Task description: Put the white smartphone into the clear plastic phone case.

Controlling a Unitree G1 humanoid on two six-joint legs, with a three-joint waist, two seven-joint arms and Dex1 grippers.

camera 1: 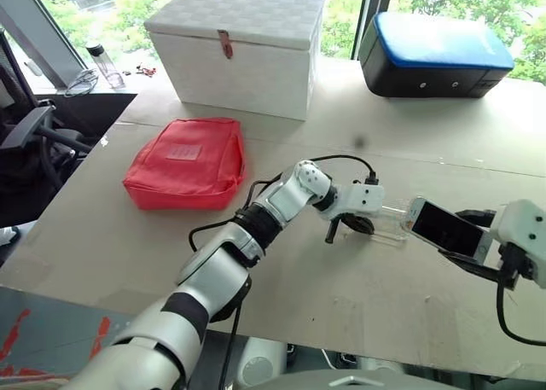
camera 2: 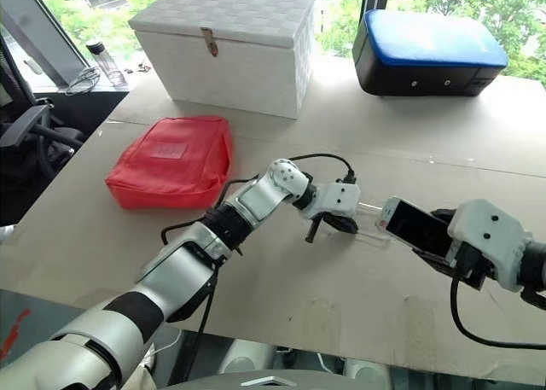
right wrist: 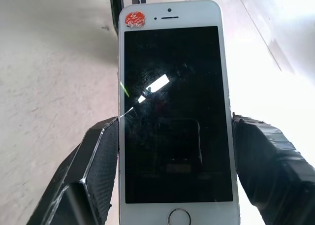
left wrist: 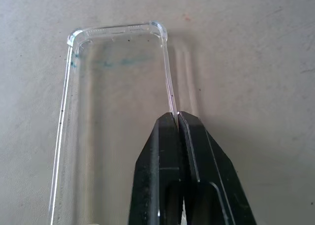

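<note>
Left eye view: left gripper (camera 1: 341, 228) sits at frame centre, reaching rightward over the table (camera 1: 102, 245), its two black fingers pinched together on the near rim of the clear plastic phone case (camera 1: 388, 224), which is held slightly above the table just right of it. Right gripper (camera 1: 465, 249) at the right edge holds the white smartphone (camera 1: 442, 229) by its long sides, screen up, top end pointing toward the case and hovering at the case's right end. Red pouch (camera 1: 186, 162) lies left of centre; white box (camera 1: 239, 44) upper centre; black case with blue lid (camera 1: 435, 53) upper right; a bottle (camera 1: 104, 64) at upper left.

Left wrist view: fingers (left wrist: 162, 176) rise from the bottom, closed tight on one thin side wall of the case, whose rounded corners show at the upper left and upper centre.

Right wrist view: phone fills the centre, black glass, red sticker (right wrist: 135, 19) at its upper left corner, home button at the bottom. One black finger (right wrist: 98, 161) presses each long edge; jaws stand wide, clamped across the phone's width.
</note>
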